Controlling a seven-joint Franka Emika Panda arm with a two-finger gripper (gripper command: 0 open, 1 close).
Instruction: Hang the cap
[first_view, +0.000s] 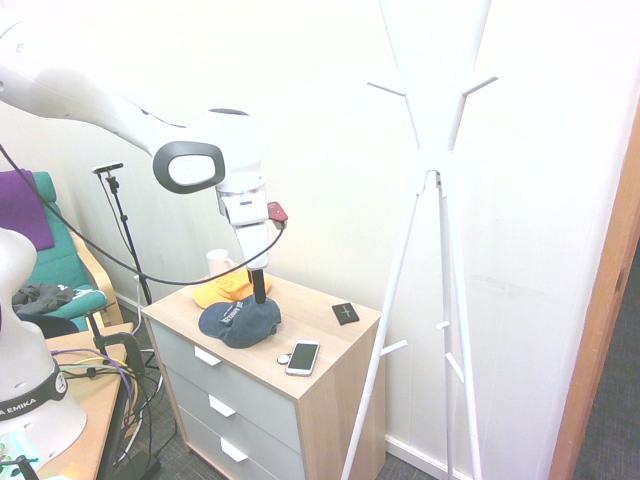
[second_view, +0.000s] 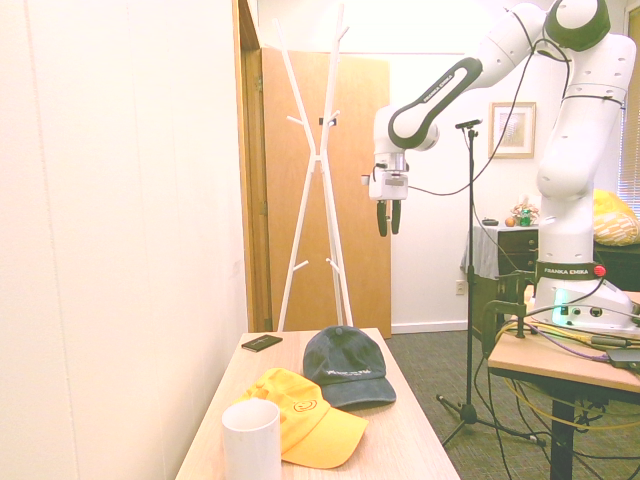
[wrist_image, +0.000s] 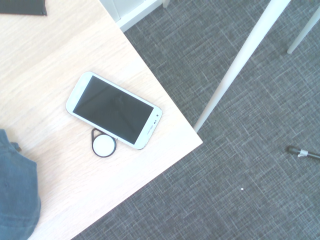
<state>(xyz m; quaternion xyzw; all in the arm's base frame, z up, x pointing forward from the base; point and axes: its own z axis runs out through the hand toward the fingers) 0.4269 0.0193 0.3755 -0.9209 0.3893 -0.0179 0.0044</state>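
The navy-blue cap (first_view: 238, 322) (second_view: 345, 368) lies flat on the wooden top of the drawer cabinet (first_view: 312, 300), brim toward the orange cap. An edge of the navy cap (wrist_image: 15, 200) also shows in the wrist view. My gripper (second_view: 389, 218) (first_view: 258, 285) hangs well above the cabinet, fingers pointing down, open and holding nothing. The wrist view puts it over the cabinet corner by the phone, beside the cap rather than over it. The white coat stand (first_view: 432, 180) (second_view: 318, 160) rises from the floor just past the cabinet, its pegs bare.
An orange-yellow cap (first_view: 225, 291) (second_view: 305, 415) and a white mug (first_view: 217, 263) (second_view: 251, 440) sit behind the navy one. A white phone (wrist_image: 114, 110) (first_view: 303, 357), a round tag (wrist_image: 104, 145) and a black wallet (first_view: 345, 313) (second_view: 262, 342) lie on the top. The wall is close by.
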